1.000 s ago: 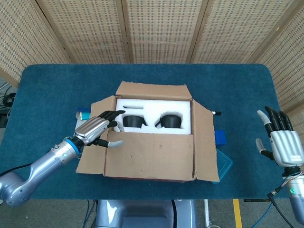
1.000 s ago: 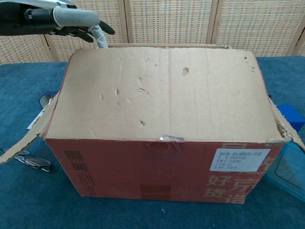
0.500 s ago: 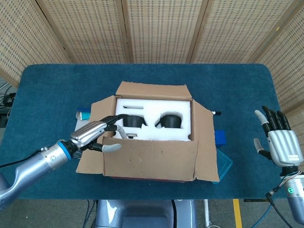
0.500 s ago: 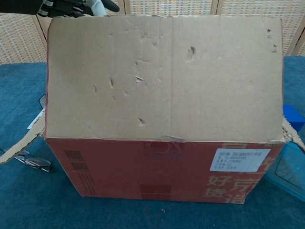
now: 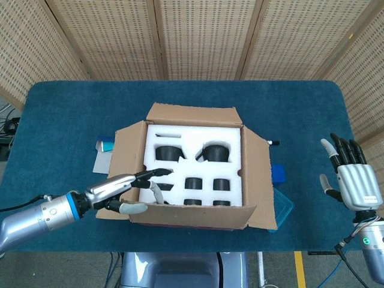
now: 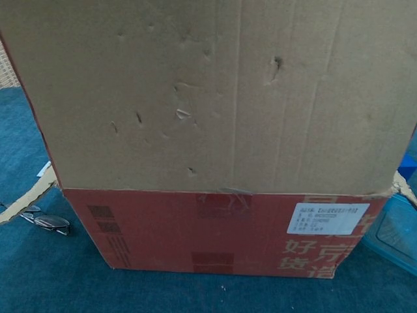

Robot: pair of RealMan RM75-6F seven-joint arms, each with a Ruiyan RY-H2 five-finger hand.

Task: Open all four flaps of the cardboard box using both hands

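The cardboard box (image 5: 192,168) sits mid-table with white foam (image 5: 192,147) and black items showing inside. Its far flap (image 5: 192,113), left flap (image 5: 123,153) and right flap (image 5: 261,180) are spread outward. The near flap (image 5: 198,214) stands raised, tilting toward me, and it fills the upper chest view (image 6: 208,91) above the red front wall (image 6: 215,231). My left hand (image 5: 126,191) reaches to that flap's left corner with outstretched fingers (image 5: 153,175) over its edge and the thumb below. At the table's right edge my right hand (image 5: 354,180) is upright, fingers spread, holding nothing.
A small blue box (image 5: 278,174) and a clear blue container (image 5: 283,205) lie just right of the carton. A teal item on paper (image 5: 106,145) lies to its left. Glasses (image 6: 42,222) rest on the blue cloth at the near left.
The near flap has swung up from lying over the box to standing and tipping toward me, uncovering the foam's front rows. My left hand drew back with it. The right hand barely moved.
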